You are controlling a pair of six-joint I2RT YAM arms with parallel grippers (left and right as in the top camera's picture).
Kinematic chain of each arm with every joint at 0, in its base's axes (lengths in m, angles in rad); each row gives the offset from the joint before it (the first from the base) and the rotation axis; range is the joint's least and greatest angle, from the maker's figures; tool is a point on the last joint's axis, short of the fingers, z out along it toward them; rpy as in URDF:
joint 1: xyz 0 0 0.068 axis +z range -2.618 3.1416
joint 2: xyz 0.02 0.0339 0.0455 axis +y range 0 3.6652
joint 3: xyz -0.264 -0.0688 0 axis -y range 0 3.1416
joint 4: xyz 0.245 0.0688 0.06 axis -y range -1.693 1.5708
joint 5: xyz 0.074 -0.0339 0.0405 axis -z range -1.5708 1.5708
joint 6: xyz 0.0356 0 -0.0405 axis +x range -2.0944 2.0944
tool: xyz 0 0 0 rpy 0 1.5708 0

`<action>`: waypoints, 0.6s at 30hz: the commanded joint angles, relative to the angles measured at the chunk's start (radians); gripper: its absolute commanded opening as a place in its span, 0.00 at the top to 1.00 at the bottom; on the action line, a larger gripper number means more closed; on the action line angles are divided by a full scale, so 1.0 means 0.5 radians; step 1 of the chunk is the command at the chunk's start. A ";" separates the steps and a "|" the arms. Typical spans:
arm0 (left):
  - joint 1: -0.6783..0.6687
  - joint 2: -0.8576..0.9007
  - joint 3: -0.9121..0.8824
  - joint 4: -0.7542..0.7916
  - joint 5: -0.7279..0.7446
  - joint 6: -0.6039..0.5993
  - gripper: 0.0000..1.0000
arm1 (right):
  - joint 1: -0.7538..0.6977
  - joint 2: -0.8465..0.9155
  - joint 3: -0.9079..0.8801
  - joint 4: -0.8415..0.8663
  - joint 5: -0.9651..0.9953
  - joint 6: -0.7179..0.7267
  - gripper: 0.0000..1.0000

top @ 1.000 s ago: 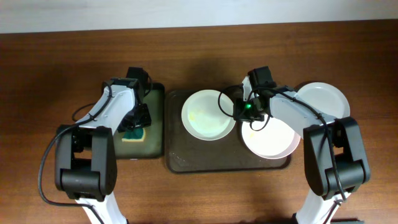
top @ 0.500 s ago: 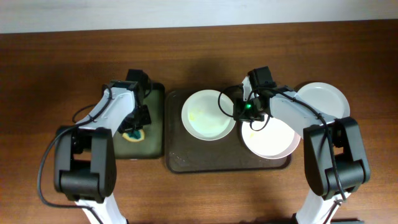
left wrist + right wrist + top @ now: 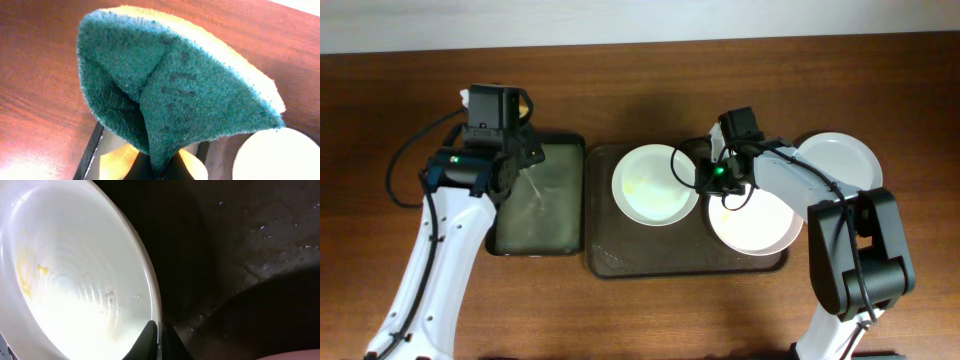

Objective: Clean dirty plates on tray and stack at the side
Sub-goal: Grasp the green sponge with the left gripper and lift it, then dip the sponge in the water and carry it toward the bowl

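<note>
Plates [image 3: 655, 185] lie two on the dark-brown tray [image 3: 620, 262], one on the tabletop [image 3: 920, 120] beside it; the right gripper [image 3: 705, 172] pins the speckled one for scrubbing. The left gripper [image 3: 159, 167] clamps a folded green sponge [image 3: 175, 90]. The right gripper's fingers [image 3: 149, 331] pinch that plate's rim tight.

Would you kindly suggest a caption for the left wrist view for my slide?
Left gripper pinches a folded green-and-yellow sponge over the wooden table, a white plate at lower right.

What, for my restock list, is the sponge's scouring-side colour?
Dark green, yellow backing; the sponge shows best in the left wrist view.
</note>
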 commanded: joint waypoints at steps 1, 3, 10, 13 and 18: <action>-0.002 0.063 0.029 0.014 -0.028 0.039 1.00 | 0.002 0.014 0.029 -0.008 -0.011 -0.020 0.93; -0.002 0.121 0.029 0.014 -0.028 0.040 1.00 | 0.002 0.014 0.029 -0.008 -0.011 -0.021 0.93; -0.002 0.235 0.030 0.009 0.009 0.131 1.00 | 0.002 0.014 0.029 -0.005 -0.011 -0.020 0.93; -0.002 0.238 0.030 -0.025 0.067 0.225 1.00 | 0.002 0.014 0.029 -0.005 -0.010 -0.021 0.93; -0.002 0.243 0.030 -0.034 0.087 0.289 1.00 | 0.002 0.014 0.029 -0.005 -0.010 -0.021 0.93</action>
